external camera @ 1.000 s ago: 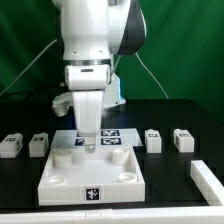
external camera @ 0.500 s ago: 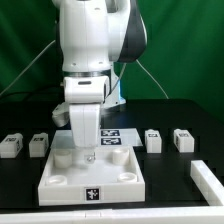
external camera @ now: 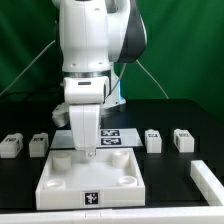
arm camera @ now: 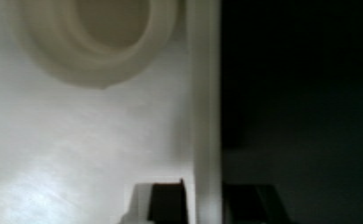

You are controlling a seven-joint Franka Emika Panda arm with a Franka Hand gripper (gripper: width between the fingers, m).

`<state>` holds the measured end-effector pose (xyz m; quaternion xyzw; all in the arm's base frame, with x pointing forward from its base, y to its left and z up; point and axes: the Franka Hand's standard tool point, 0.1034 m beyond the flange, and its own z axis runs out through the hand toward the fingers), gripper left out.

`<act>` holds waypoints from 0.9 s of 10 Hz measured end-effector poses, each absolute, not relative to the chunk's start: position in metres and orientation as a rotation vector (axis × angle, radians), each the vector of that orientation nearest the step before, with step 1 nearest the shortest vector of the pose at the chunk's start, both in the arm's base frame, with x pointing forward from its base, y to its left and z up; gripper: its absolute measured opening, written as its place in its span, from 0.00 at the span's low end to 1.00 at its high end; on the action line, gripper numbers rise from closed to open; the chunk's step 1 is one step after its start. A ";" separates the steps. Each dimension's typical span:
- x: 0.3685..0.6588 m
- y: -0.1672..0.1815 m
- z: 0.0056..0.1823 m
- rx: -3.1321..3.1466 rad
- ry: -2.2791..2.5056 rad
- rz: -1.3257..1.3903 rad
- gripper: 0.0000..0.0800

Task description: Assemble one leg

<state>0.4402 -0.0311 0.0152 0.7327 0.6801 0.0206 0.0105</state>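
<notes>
Directly under the gripper (external camera: 88, 152) lies the panel (external camera: 95, 175), at its far edge. In the wrist view that edge is seen running between two dark shapes that are probably the fingertips, with a socket (arm camera: 107, 30) just ahead. The jaws are nearly closed on that edge and still closing. No leg is held.

The nearest leg (external camera: 38, 145) lies on the table off to the gripper's side, toward the exterior view's left, well apart from the fingers and just beside the panel. A sideways and upward move would be needed to reach it. Its long axis seems to run away from the camera, though the block is too small for certainty. A second leg (external camera: 10, 146) lies beyond it. Two more legs (external camera: 153, 140) (external camera: 182, 139) lie on the gripper's other side, farther off. The marker board (external camera: 115, 135) lies just behind the gripper.

Against the frame a second ago, the gripper has been lowered onto the panel; the legs have not been moved.
</notes>
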 end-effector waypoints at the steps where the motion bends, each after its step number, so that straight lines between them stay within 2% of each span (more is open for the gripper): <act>1: 0.440 -0.031 0.015 2.287 2.122 0.064 0.07; 9: 0.443 -0.029 0.015 2.283 2.125 0.068 0.07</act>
